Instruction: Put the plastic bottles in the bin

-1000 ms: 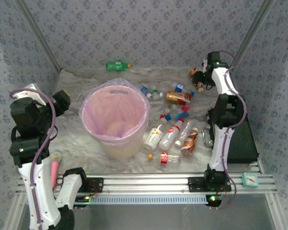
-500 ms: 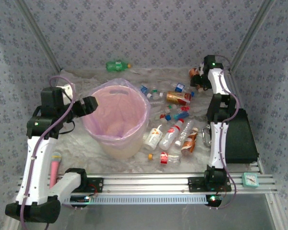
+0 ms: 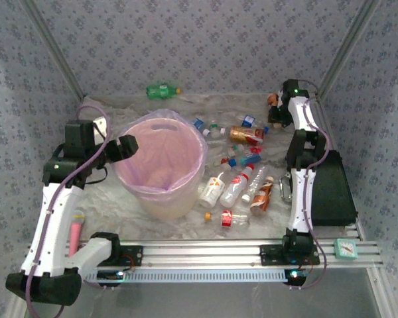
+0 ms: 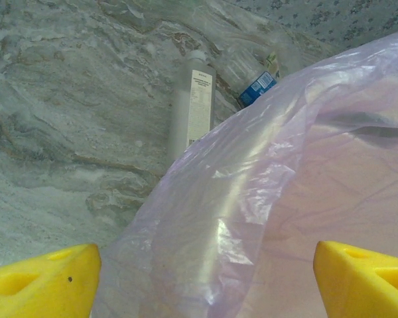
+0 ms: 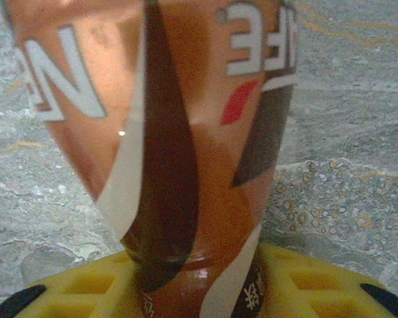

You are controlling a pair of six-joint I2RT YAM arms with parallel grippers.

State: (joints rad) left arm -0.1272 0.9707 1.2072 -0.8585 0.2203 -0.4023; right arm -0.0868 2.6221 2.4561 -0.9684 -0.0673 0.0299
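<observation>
Orange-brown plastic is what the right pincer has got: a small orange-brown coffee-label bottle, clamped near one end between the yellow fingers, off in the far right corner of the marbled grey surface. That bottle looks light and thin-walled, so it should dent if squeezed hard, and the glossy sleeve is probably slippery. A hold low on the body near the stiffer end seems about right.

The left pincer is spread wide and holding nothing, hanging at the left rim of the big round beige bin with the pink bag liner. The loose heap of clear plastic bottles with red, blue and white caps lies right of the bin, and one green plastic bottle sits behind it.

Compared with a second ago, the left arm has swung in from the far left to the bin rim, and the right arm has come down onto its bottle.
</observation>
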